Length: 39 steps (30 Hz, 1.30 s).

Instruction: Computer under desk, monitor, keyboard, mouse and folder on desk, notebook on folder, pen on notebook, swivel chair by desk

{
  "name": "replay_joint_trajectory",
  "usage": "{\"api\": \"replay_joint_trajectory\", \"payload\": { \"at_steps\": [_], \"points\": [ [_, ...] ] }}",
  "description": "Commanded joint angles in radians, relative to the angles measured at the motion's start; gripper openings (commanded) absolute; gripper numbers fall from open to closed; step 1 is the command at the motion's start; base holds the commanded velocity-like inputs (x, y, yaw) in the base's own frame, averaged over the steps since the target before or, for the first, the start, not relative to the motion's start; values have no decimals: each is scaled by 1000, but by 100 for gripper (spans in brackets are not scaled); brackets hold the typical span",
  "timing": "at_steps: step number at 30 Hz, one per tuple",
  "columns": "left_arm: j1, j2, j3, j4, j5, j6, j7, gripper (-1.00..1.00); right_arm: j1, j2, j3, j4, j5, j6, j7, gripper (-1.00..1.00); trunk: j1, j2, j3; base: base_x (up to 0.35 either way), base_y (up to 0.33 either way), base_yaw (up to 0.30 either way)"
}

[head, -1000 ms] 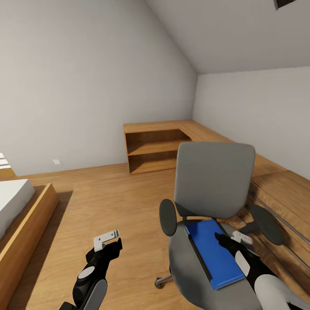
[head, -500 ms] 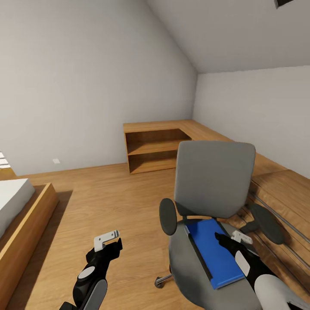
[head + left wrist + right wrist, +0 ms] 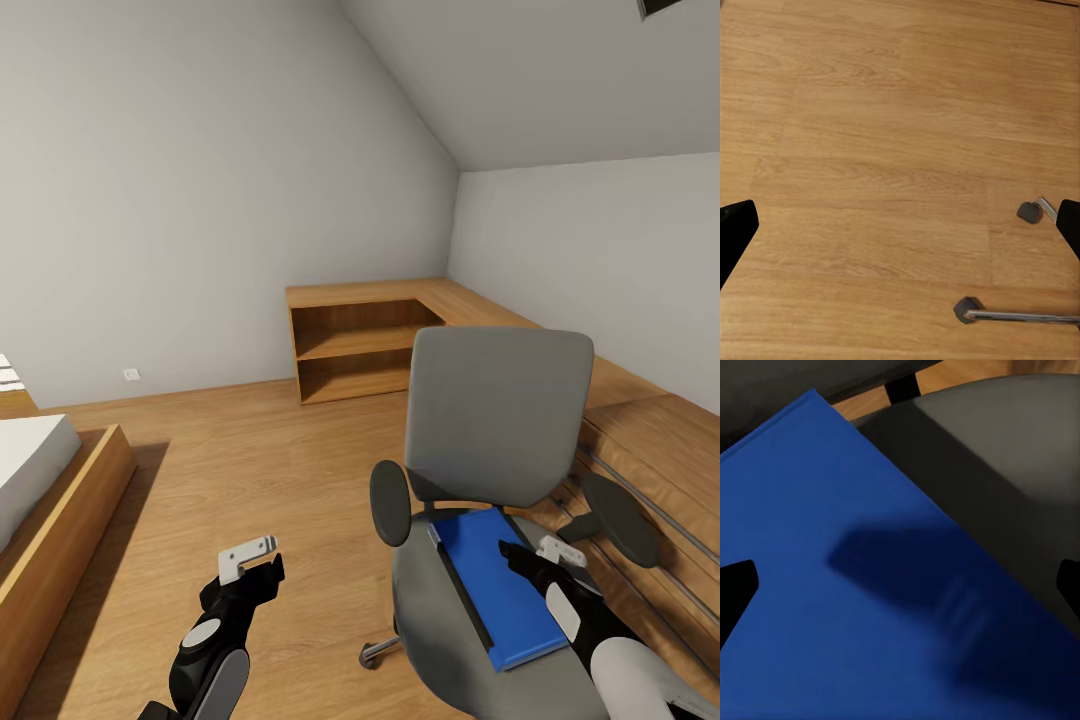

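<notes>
The swivel chair (image 3: 497,420) stands right in front of me, grey back upright, black armrests at both sides. The bright blue folder (image 3: 495,585) lies flat on its seat. My right gripper (image 3: 535,555) hovers open just over the folder's right half. In the right wrist view the folder (image 3: 832,585) spreads beneath the right gripper (image 3: 900,589), whose black fingertips stand far apart with nothing between them. Left of the chair, my left gripper (image 3: 255,567) hangs open over the wood floor. In the left wrist view the left gripper (image 3: 900,225) is empty above the floor and two chair casters (image 3: 1029,212).
A low light-wood shelf cabinet (image 3: 360,345) fills the far corner and continues as a wooden run (image 3: 650,420) along the right wall behind the chair. A low wooden bed (image 3: 60,500) with a white mattress lies at the left. Open floor stretches between the bed and the chair.
</notes>
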<state>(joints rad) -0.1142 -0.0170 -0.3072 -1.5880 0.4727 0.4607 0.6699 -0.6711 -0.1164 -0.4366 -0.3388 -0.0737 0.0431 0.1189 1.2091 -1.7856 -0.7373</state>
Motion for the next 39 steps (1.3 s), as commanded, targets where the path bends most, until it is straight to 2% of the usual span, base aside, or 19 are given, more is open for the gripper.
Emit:
{"api": "replay_joint_trajectory", "payload": {
  "at_steps": [1, 10, 16, 39],
  "points": [
    [-1, 0, -1, -1, 7, 2, 8, 100, -1, 0, -5, -1, -8, 5, 6, 100, 0, 0, -1, 0, 0, 0],
    [-1, 0, 1, -1, 7, 1, 8, 100, 0, 0, -5, -3, -8, 4, 6, 100, 0, 0, -1, 0, 0, 0],
    [-1, -1, 0, -1, 7, 0, 9, 100, 0, 0, -5, -3, -8, 4, 6, 100, 23, -42, -20, 0, 0, 0],
    [-1, 2, 1, 1, 6, 1, 9, 100, -1, 0, -4, -2, -8, 4, 5, 100, 23, -42, -20, 0, 0, 0]
  ]
}}
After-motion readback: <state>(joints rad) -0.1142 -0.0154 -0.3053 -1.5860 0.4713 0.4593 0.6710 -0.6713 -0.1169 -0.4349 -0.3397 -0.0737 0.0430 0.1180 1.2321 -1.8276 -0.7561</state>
